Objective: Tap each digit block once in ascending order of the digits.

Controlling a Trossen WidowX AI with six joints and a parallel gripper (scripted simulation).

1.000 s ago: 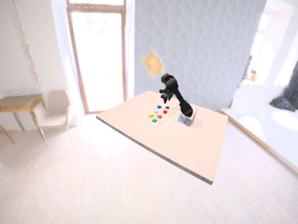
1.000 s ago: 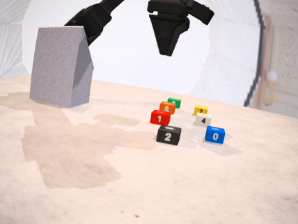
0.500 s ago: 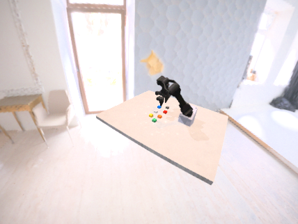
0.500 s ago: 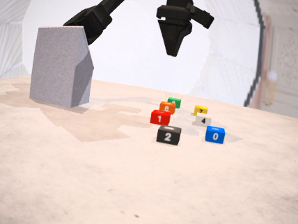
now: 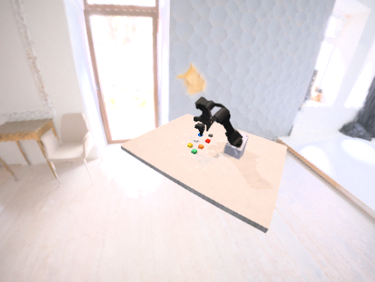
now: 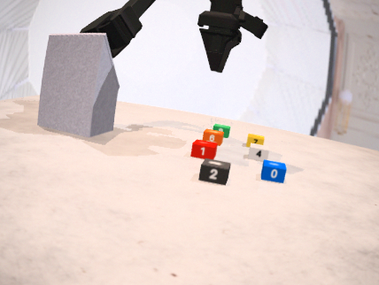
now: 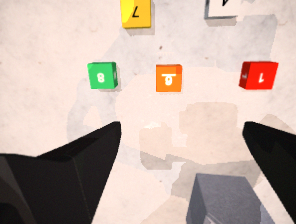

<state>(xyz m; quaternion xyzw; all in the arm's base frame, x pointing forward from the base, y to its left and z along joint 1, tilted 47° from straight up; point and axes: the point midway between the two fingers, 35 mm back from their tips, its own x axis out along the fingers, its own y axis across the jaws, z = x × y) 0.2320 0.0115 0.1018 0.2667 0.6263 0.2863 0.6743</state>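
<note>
Table [image 5: 245,193]: top view alone is showing its whole slab.
Base block [image 6: 75,84]: grey, sitting left of the digits.
Gripper [image 6: 219,66]: hanging spread wide, gripping nothing, above the blocks.
Blue 0 [image 6: 273,171]: sitting nearest the exterior camera, beside black 2 [image 6: 214,172]; wrist view is missing both.

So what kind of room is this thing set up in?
Probably a bright room in a home rather than a workshop: a tall window or glass door, a pale chair beside a small side table, and a light floor. The arm's table stands in the middle.
</note>
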